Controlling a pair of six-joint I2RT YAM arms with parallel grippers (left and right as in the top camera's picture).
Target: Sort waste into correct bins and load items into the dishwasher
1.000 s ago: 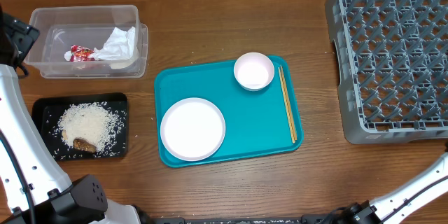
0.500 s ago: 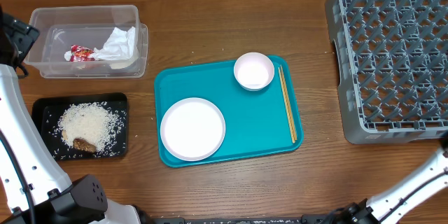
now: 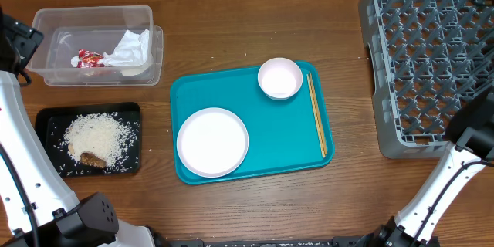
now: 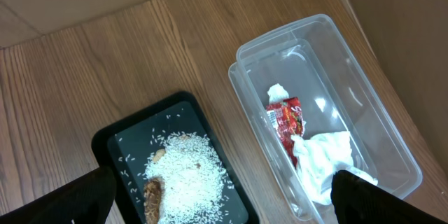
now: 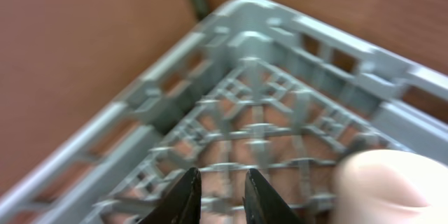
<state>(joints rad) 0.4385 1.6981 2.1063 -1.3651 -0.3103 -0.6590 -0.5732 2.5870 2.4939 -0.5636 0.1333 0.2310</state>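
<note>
The clear tub [image 3: 96,79] holds the white napkin [image 3: 133,48] and the red wrapper [image 3: 87,59]. Rice [image 3: 99,137] and a brown scrap [image 3: 93,158] lie in the black tray [image 3: 46,120]. My left gripper [image 4: 224,199] hangs wide open and empty over that tray [image 4: 133,136] and the tub [image 4: 378,126]. Plate [image 3: 212,142], small white cup [image 3: 279,78] and chopsticks [image 3: 317,116] rest on the teal tray [image 3: 278,135]. My right gripper [image 5: 222,175] hovers over a corner of the grey dish rack [image 5: 266,91], jaws a narrow gap apart, nothing between. The right arm [image 3: 472,133] is at the rack's [image 3: 432,54] near right corner.
A blurred pale rounded shape [image 5: 381,182] fills the lower right of the right wrist view; I cannot tell what it is. The left arm [image 3: 15,42] stands at the table's left edge beside the tub.
The right arm has come up from the lower right edge to the rack's near right corner. The left arm and all objects are unmoved.
</note>
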